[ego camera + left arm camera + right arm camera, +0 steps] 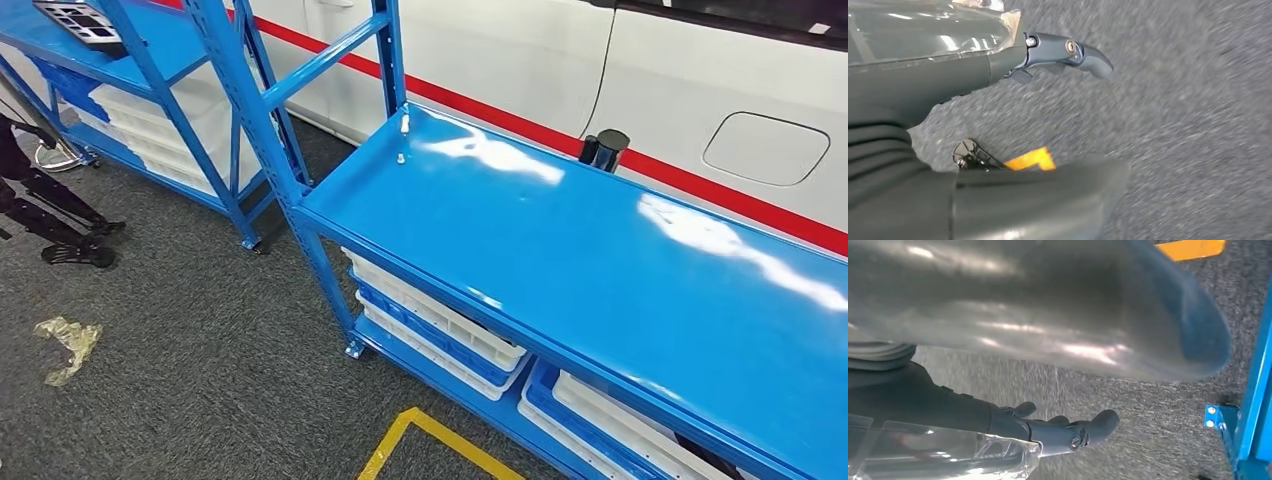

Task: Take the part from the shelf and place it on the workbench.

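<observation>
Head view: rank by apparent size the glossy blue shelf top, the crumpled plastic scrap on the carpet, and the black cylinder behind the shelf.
1. Glossy blue shelf top, by far.
2. Crumpled yellowish plastic scrap on the carpet.
3. Black cylinder, slightly smaller, though it stands farther away and is partly hidden, so that ranking is unsure.

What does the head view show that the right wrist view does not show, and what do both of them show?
The head view alone shows the glossy top of the blue shelf, white trays stacked under it, a second blue shelf farther off, the white car with a red stripe behind, and a crumpled scrap on the floor.

The right wrist view alone shows the right hand, its fingers held apart and holding nothing, hanging over the floor.

Both show the grey carpet, yellow floor tape and a bolted blue foot of the shelf.
</observation>
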